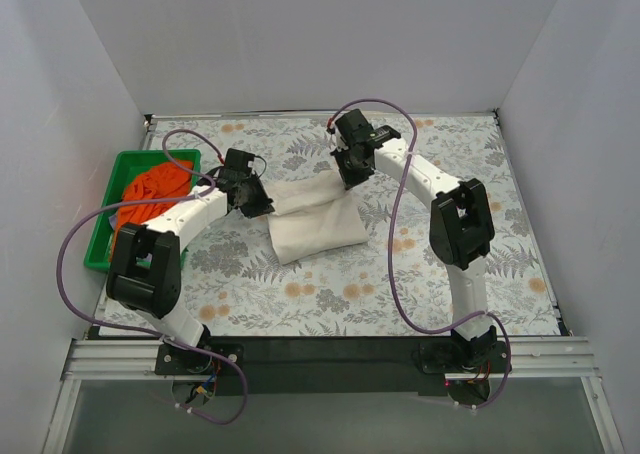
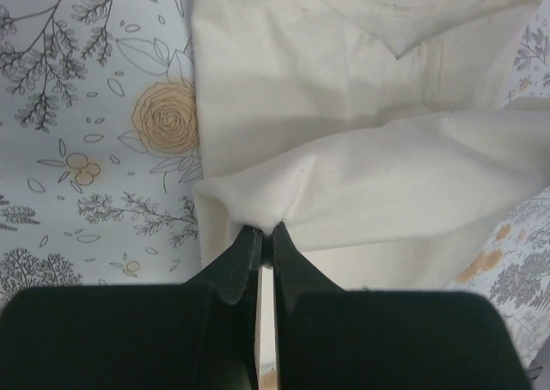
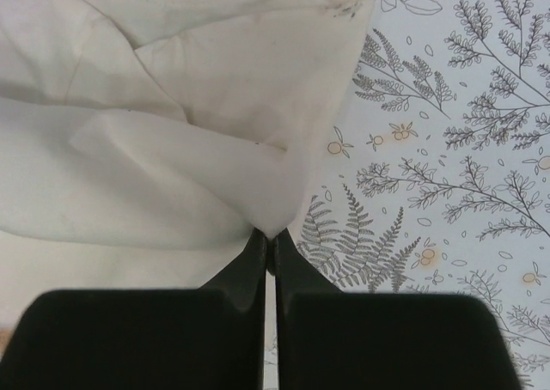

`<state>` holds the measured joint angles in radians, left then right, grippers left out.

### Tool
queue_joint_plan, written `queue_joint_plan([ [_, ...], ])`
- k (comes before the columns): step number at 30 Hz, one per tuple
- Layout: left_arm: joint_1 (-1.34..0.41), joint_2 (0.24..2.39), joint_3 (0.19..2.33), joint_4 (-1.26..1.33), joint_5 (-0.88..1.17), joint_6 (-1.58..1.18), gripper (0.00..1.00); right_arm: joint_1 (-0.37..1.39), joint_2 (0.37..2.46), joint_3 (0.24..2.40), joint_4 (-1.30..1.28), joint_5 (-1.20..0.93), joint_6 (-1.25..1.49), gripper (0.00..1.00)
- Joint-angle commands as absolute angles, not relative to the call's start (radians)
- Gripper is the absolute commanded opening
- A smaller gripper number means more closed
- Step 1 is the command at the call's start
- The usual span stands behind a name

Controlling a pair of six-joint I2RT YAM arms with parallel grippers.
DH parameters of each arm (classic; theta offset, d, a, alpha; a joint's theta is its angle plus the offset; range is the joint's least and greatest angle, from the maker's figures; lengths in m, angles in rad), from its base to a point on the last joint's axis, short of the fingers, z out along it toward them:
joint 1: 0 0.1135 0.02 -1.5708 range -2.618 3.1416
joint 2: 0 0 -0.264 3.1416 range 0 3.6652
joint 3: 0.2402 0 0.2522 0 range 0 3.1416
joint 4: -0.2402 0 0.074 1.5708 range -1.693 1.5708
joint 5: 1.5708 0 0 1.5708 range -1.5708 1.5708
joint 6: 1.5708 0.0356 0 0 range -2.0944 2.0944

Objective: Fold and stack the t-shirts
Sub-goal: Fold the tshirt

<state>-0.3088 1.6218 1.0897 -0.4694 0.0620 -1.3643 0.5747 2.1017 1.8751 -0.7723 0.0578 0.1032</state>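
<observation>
The cream shirt [image 1: 315, 219] is lying partly folded near the middle of the floral surface [image 1: 500, 234], bunched into a rough rectangle with loose layers overlapping. The left gripper [image 1: 255, 202] is pinching the shirt at its 10 o'clock corner. In the left wrist view its jaws are nearly closed on a small peak of cloth, which is rising slightly off the surface. The right gripper [image 1: 350, 174] is pinching the shirt at its 1 o'clock corner. In the right wrist view its jaws are drawn together on the tip of a folded flap, with bare floral print showing at 3 o'clock. The two grippers are standing well apart, with a folded flap of the shirt running between them. The orange shirt [image 1: 155, 186] is sitting crumpled in the green tray [image 1: 105, 214] at 9 o'clock on the surface, filling most of it.
</observation>
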Motion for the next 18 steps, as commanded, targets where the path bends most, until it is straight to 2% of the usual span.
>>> queue_joint_plan([
  [1,-0.295,1.620,1.083,-0.361,0.012,-1.325,0.00,0.558,2.088,1.856,-0.663,0.106,0.118,0.01],
  [5,-0.288,1.647,1.083,-0.331,0.012,-1.316,0.00,0.545,2.075,1.804,-0.601,0.092,0.141,0.01],
  [18,-0.279,1.674,1.052,-0.249,0.012,-1.304,0.00,0.528,2.121,1.821,-0.566,0.089,0.155,0.01],
])
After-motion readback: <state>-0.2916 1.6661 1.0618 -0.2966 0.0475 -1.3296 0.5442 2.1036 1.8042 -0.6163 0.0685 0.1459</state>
